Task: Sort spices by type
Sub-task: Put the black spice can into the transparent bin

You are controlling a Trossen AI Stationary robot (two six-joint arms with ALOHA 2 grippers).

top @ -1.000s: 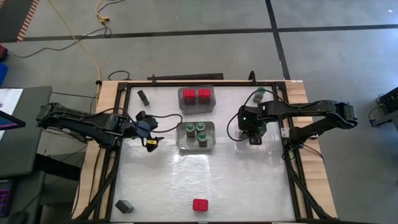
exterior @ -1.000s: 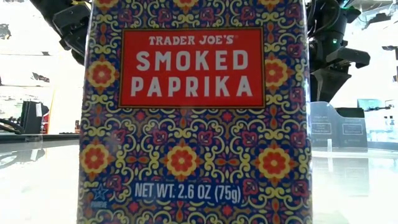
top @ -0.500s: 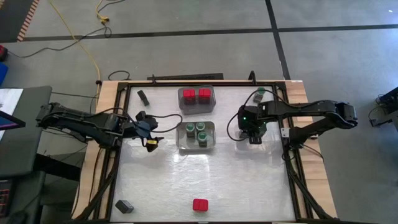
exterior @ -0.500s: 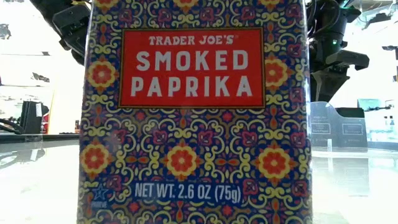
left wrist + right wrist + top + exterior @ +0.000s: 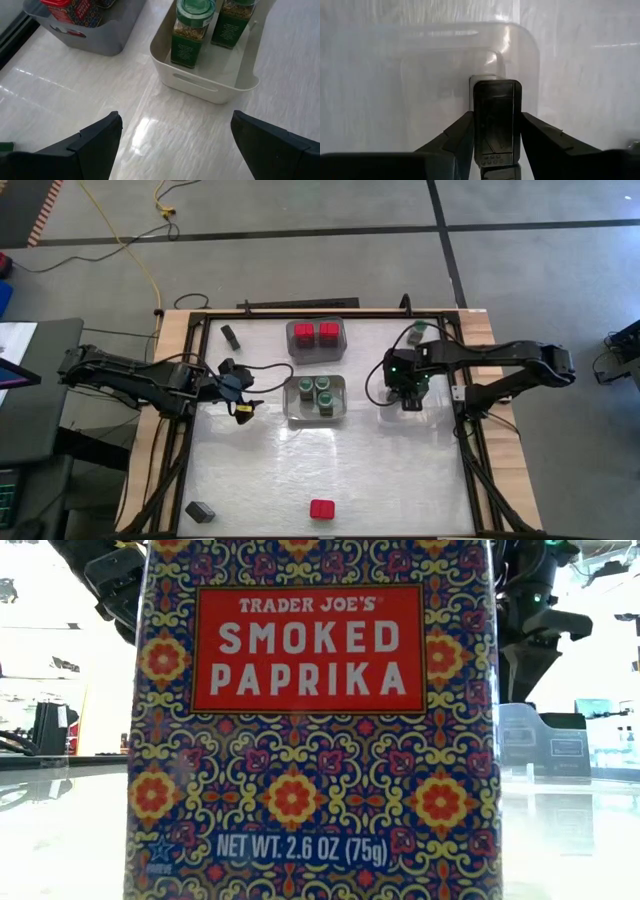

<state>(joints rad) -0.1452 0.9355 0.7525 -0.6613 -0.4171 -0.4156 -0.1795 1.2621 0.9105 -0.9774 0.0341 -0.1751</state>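
I see the white surface with two bins in the middle: a far grey bin holding two red-topped tins, and nearer, a white bin holding three green-lidded jars. My right tool is right of the bins, over a clear bin, pinching a dark tin between its fingers. My left tool waits left of the white bin, fingers spread, nothing between them. A paprika tin stands at the near edge, a dark tin near left, another far left, one green-lidded jar far right.
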